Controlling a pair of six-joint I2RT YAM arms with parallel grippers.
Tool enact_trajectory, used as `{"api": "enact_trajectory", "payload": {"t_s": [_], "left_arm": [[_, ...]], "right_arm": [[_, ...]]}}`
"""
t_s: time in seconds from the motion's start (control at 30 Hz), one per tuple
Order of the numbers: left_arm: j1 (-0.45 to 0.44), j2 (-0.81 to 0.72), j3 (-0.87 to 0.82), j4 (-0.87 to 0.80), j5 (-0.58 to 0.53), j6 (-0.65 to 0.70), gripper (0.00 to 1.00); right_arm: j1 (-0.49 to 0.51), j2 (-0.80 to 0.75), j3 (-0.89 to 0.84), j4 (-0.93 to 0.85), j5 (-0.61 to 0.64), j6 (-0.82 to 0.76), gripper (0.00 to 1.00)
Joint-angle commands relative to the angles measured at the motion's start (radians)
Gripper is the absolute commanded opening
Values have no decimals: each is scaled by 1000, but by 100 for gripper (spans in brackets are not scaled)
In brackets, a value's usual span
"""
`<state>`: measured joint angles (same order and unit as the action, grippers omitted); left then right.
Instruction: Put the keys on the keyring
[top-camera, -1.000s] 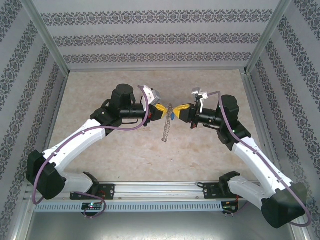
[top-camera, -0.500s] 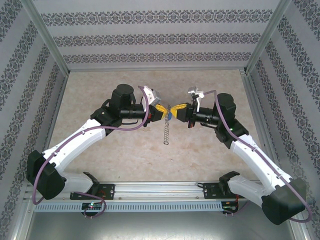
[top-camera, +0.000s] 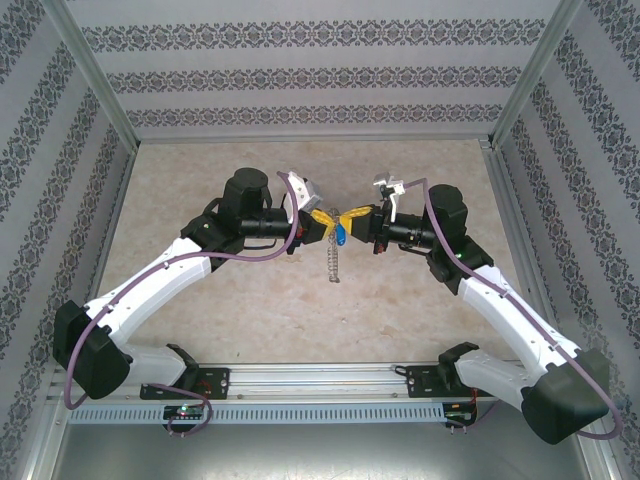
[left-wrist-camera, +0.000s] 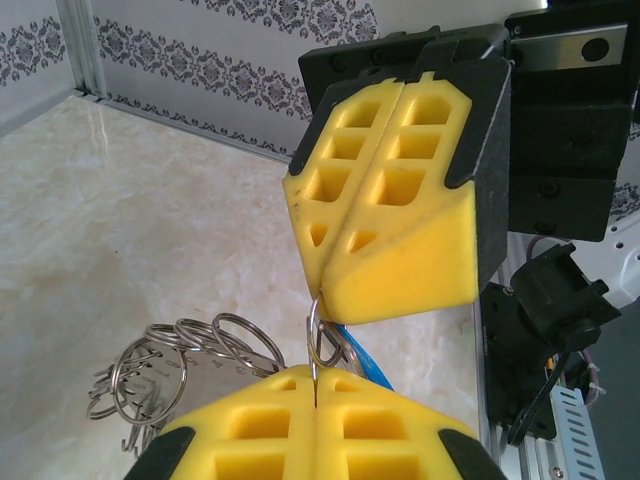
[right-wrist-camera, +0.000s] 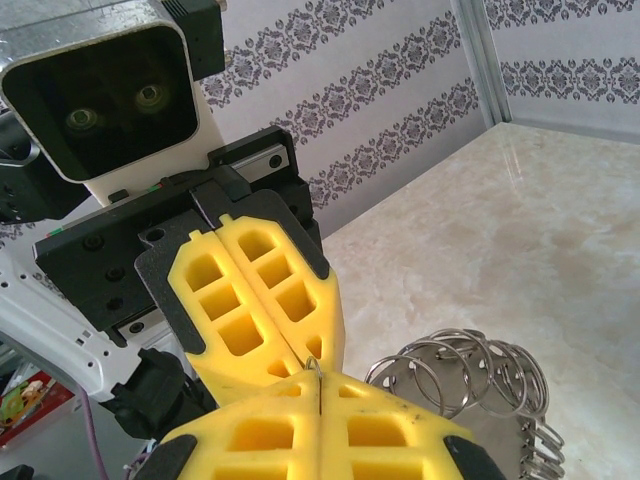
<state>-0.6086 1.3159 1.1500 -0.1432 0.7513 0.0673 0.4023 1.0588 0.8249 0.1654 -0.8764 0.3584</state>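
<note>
Top view: left gripper (top-camera: 324, 218) and right gripper (top-camera: 352, 214) tip to tip over the table (top-camera: 420, 310) centre, both clamped on the keyring (top-camera: 336, 262) dangling below, blue key (top-camera: 341, 237) near its top, left wrist: one ring pinched in both seams, key beside it, right wrist: ring bunch at lower right.

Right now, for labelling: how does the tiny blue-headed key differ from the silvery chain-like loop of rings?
The tiny blue-headed key shows bright blue plastic; the silvery chain-like loop of rings is bare metal. The key is far smaller than the loop. The key hangs short; the loop dangles longer. Both hang where the left gripper and right gripper meet.
</note>
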Motion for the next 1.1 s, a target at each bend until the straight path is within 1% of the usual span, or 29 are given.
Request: {"api": "enact_trajectory", "payload": {"t_s": [0.0, 0.53, 0.9, 1.07], "left_arm": [[-17, -22, 44, 27, 23, 22, 0], [-18, -35, 44, 25, 18, 25, 0], [-20, -42, 41, 32, 18, 22, 0], [-20, -46, 38, 45, 4, 19, 0]], "right_arm": [[5, 7, 12, 0, 16, -35, 0], [-25, -25, -33, -15, -8, -30, 0], [-46, -12, -39, -15, -18, -30, 0], [-51, -14, -46, -17, -42, -26, 0]]}}
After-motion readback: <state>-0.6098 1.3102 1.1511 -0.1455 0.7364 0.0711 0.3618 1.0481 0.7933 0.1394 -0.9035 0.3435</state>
